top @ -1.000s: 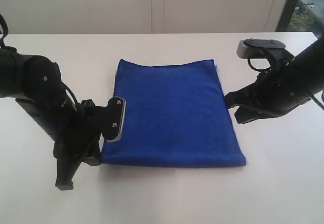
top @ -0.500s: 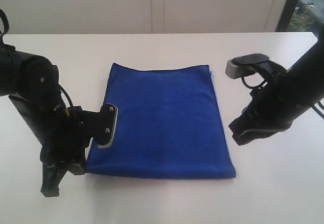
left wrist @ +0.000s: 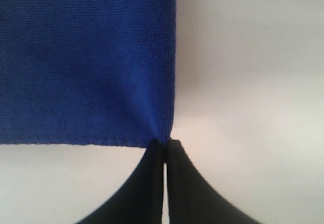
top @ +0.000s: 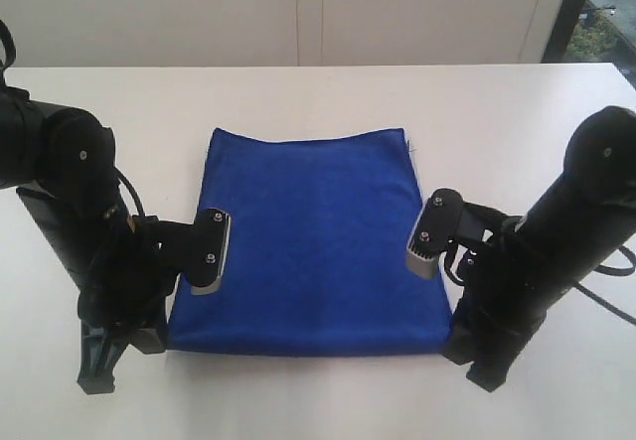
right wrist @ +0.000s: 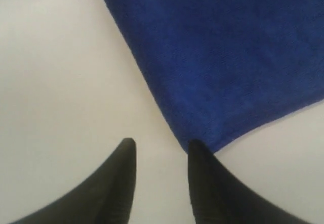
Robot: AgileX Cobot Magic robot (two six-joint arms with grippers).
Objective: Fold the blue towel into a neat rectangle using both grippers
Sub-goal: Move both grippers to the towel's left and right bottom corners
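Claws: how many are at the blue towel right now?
2. The black left claw is shut on the lower-left corner, in the exterior view, of the deep royal-blue plush towel; the black right claw stands open at the lower-right corner, gripping nothing. Neither is hidden.

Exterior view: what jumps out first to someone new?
The blue towel lies flat in the middle of the white table, the one patch of strong colour. The left gripper is shut on its near left corner, puckering the cloth. The right gripper stands open at the near right corner, gripping nothing.
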